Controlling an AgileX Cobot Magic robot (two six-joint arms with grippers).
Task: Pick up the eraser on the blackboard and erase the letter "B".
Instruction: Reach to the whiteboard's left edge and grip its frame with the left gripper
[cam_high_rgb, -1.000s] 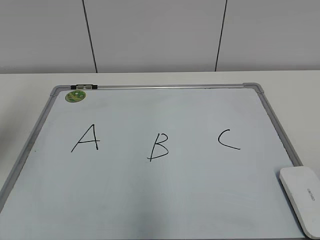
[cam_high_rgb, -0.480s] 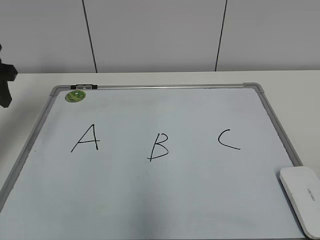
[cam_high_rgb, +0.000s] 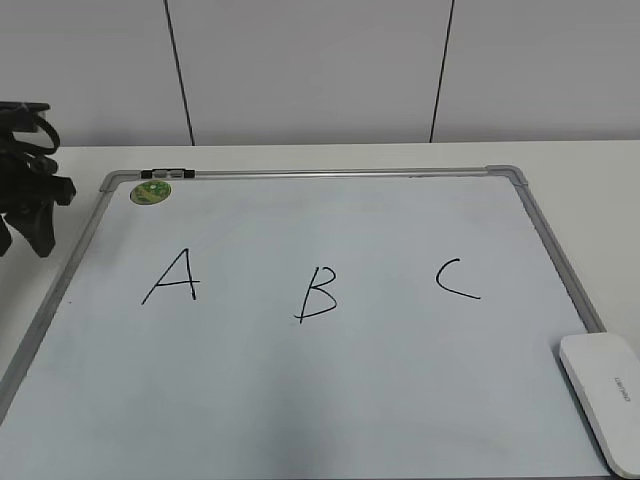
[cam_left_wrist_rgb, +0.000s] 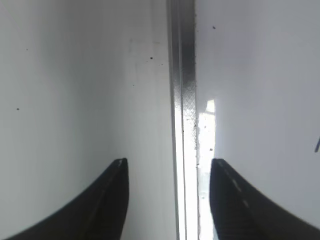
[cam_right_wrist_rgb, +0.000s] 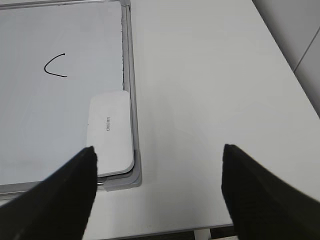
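Right claw (cam_right_wrist_rgb: 157, 187) spread, empty; eraser (cam_right_wrist_rgb: 110, 132) just ahead of its left finger, on blackboard (cam_right_wrist_rgb: 60, 130) corner; left claw (cam_left_wrist_rgb: 167, 200) spread, straddling the frame.

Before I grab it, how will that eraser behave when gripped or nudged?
The eraser looks like a rigid, smooth plastic block, so probably stiff, light and a bit slippery. It lies flat, low and wide at the blackboard corner, so unlikely to roll or tip; a nudge probably slides it.

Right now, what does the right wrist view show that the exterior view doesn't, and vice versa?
Right wrist only: the open right gripper. Exterior only: the left gripper, letters A and B, green sticker. Both: the eraser at the blackboard corner, and the C.
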